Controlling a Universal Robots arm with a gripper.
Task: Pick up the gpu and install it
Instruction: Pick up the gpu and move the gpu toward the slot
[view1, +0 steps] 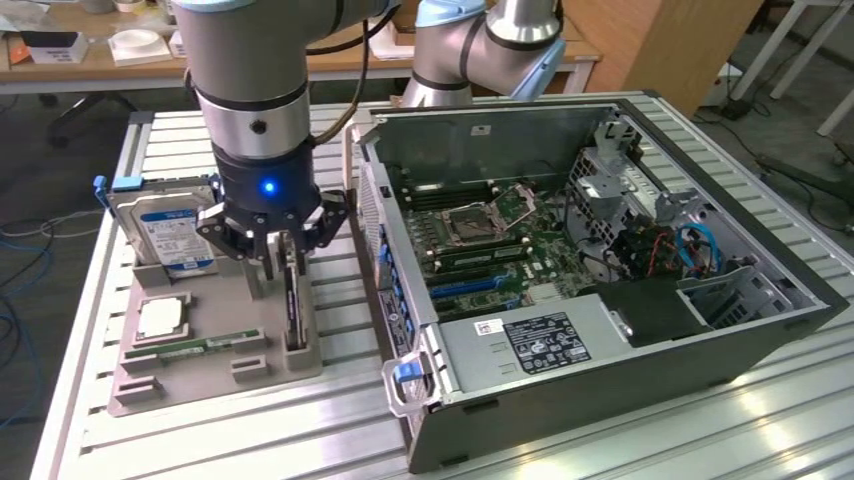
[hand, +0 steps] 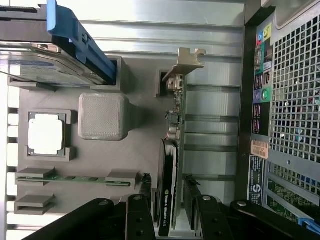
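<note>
On the exterior view's left, a gray tray sits on the table. A hard drive stands at the far end of the tray. A chip and a memory stick lie in front of it.

Next, on the side of the tray nearer the case, the gpu stands on its thin edge in a slot. Its long side runs the same way as the tray's long side, from the hard drive end toward the near end. Its metal bracket is at the hard drive end.

The gripper hangs right over the gpu and points straight down. Its jaws are spread wide. In the wrist view, one finger is beside one flat face of the gpu and the other finger is beside the other face. I think there is a small gap on each side, so nothing is pinched and the gpu is not yet lifted.

On the exterior view's right, the case lies open just beside the tray. No gpu is in it.
</note>
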